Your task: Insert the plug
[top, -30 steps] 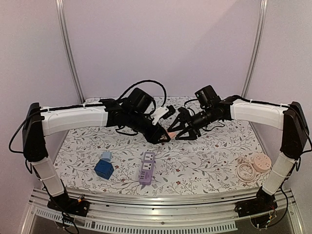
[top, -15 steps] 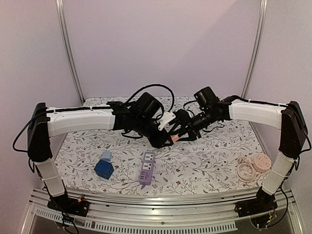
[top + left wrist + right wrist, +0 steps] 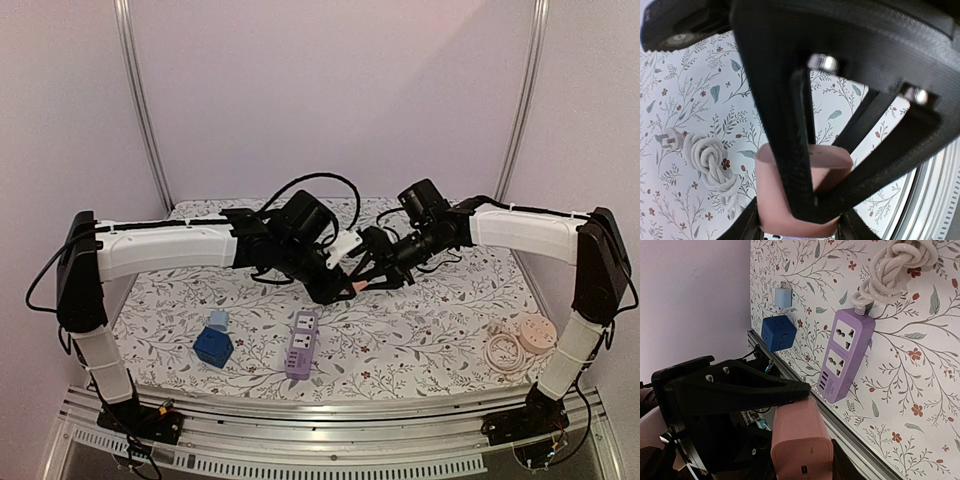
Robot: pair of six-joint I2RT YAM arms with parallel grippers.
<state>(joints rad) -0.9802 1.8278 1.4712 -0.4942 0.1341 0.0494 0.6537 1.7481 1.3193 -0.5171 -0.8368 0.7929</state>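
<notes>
A pink plug block (image 3: 357, 286) hangs in mid-air above the middle of the table, between both grippers. My right gripper (image 3: 370, 281) is shut on it; in the right wrist view the plug (image 3: 800, 440) sits between my own fingers with its port face toward the camera. My left gripper (image 3: 344, 286) has closed on the plug's other end, and the plug (image 3: 775, 195) fills the gap between its fingers. The purple power strip (image 3: 301, 345) lies on the table below, sockets up, and also shows in the right wrist view (image 3: 845, 355).
A blue cube socket (image 3: 213, 346) and a light blue adapter (image 3: 218, 320) lie left of the strip. A pink round socket with coiled cable (image 3: 525, 340) lies at the right front. The strip's white coiled cable (image 3: 890, 270) lies behind it.
My left gripper has barely moved and is still on the pink plug held by my right gripper. Over the last half second both arms have stayed almost still.
</notes>
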